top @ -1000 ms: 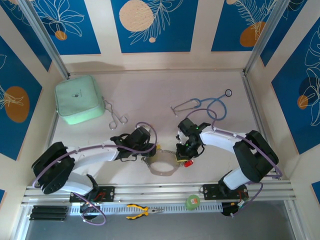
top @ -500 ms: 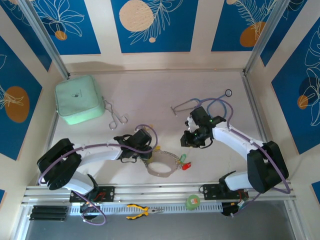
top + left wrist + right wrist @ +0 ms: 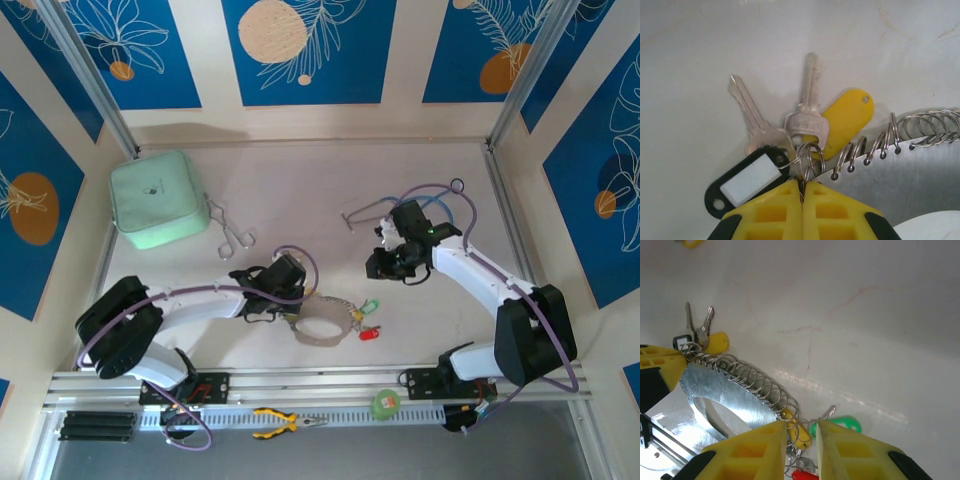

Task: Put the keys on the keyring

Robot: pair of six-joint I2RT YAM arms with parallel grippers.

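The keyring (image 3: 322, 322) is a silvery coil around a flat metal ring, lying at the table's front centre; its coil (image 3: 920, 130) also runs along the plate edge in the left wrist view. Two keys (image 3: 807, 107) with a yellow tag (image 3: 847, 117) and a black tag (image 3: 747, 180) hang from a small split ring (image 3: 810, 157). My left gripper (image 3: 802, 184) is shut on that split ring at the keyring's left end. Keys with green (image 3: 369, 306) and red (image 3: 368, 333) tags lie at its right end. My right gripper (image 3: 802, 422) hovers open above them, holding nothing.
A mint-green pouch (image 3: 157, 198) sits at the back left with metal forceps (image 3: 232, 236) beside it. A blue stethoscope (image 3: 425, 208) lies behind the right arm. Yellow pliers (image 3: 285, 422) and a green roll (image 3: 385, 403) rest on the front rail.
My right gripper let go of the red and green keys, lifted and drew back to the right. My left gripper closed on the small split ring.
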